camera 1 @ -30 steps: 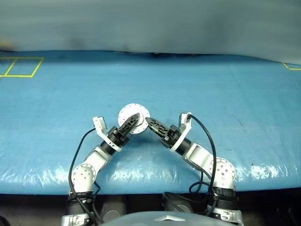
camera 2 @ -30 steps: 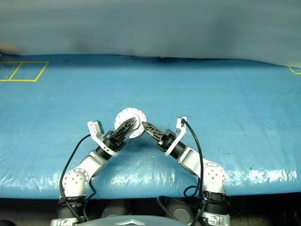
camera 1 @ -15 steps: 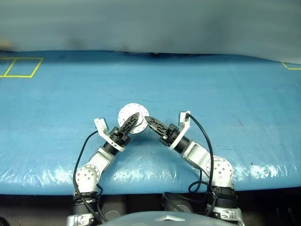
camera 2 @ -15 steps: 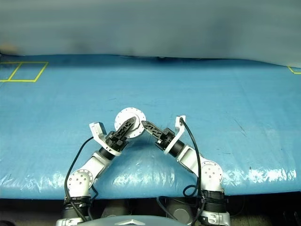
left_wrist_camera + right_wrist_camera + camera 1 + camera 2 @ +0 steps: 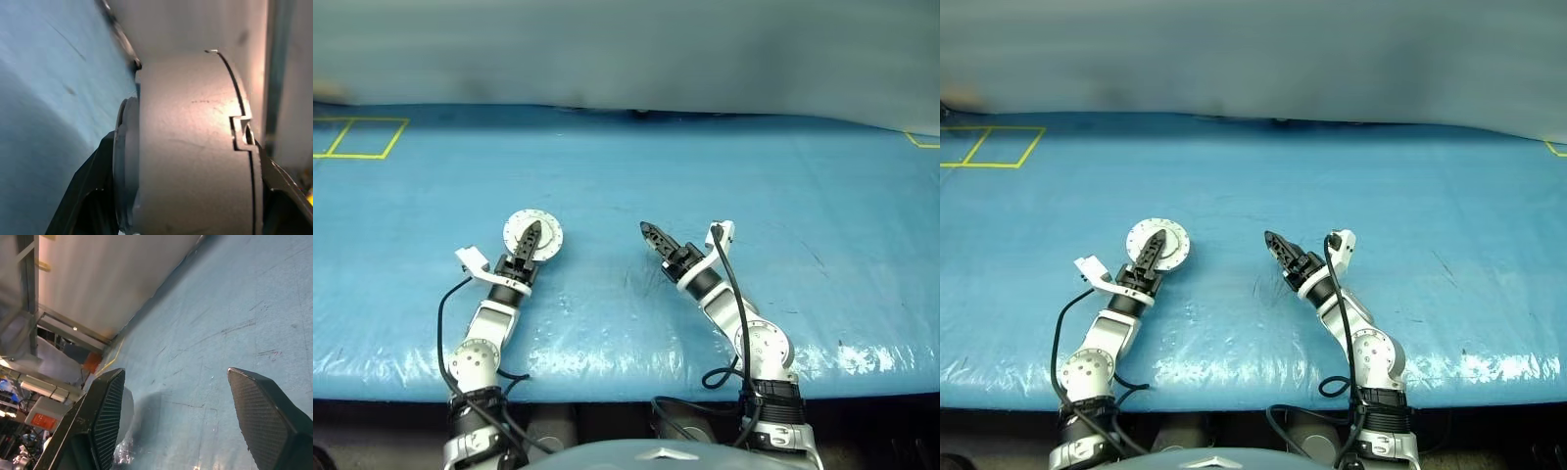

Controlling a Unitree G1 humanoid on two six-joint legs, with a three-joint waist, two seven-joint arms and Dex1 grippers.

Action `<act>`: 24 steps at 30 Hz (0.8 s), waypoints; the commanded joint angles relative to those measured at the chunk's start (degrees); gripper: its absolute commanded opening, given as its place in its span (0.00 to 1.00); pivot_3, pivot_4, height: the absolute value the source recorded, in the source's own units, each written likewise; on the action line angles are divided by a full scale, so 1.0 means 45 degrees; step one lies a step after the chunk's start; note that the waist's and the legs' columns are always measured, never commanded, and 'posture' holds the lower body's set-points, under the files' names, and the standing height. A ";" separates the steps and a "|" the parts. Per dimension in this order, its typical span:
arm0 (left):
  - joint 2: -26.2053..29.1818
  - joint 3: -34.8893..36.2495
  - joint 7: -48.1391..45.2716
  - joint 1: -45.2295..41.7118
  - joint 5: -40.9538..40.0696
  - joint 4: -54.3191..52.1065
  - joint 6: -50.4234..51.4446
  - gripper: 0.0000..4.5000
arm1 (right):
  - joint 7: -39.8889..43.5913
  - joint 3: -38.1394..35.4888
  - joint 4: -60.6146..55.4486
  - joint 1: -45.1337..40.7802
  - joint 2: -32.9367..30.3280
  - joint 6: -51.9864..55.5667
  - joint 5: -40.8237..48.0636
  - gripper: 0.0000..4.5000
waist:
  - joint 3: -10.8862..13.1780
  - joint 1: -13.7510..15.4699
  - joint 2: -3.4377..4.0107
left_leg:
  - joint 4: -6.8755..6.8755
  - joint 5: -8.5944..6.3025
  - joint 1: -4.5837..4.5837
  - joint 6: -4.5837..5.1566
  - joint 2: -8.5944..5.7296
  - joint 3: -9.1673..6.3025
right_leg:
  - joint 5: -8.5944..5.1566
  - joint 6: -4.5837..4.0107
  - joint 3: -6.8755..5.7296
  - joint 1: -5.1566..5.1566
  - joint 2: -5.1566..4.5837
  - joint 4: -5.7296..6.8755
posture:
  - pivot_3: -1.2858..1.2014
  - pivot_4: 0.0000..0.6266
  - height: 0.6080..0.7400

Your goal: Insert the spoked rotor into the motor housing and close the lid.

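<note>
From the head camera, looking down over the blue table, the left gripper reaches out over a round silver-grey puck, the motor housing, which sits to the left of the table's middle. One of its two black fingers lies across the top of the puck, the other beneath it as far as I can make out, which looks like a hold meant to steady or carry it. The top face is pale with small dots round the rim, so the lid seems to be down on it already. I cannot spot the spoked rotor anywhere on the table, and I would guess it is inside, though nothing here proves that.

The right gripper is well apart from the housing, off to its right, pointing forward over bare table. It carries nothing.

Through the left wrist camera the grey body of the housing fills the space between the black fingers, which press against it from both sides. So this hand is closed on the housing, held partly wide by its thickness. A seam with a small notch runs round the body, probably where the lid meets the housing.

Through the right wrist camera the two ribbed fingers stand widely spread with only the blue table between them, as if this hand had done its part.
</note>
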 commanded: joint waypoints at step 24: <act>0.1128 0.1344 0.6272 -0.3241 0.6139 0.3942 -0.6350 0.99 | 0.0735 0.0401 -0.0239 0.0054 -0.0227 -0.0102 -0.0898 0.79 | -0.0009 -0.0292 -0.0003 | -0.0043 0.0012 0.0198 -0.0021 -0.0014 0.0007 | 0.0008 0.0014 0.0030 0.0172 -0.0003 -0.0005 | 0.52 0.24 1.00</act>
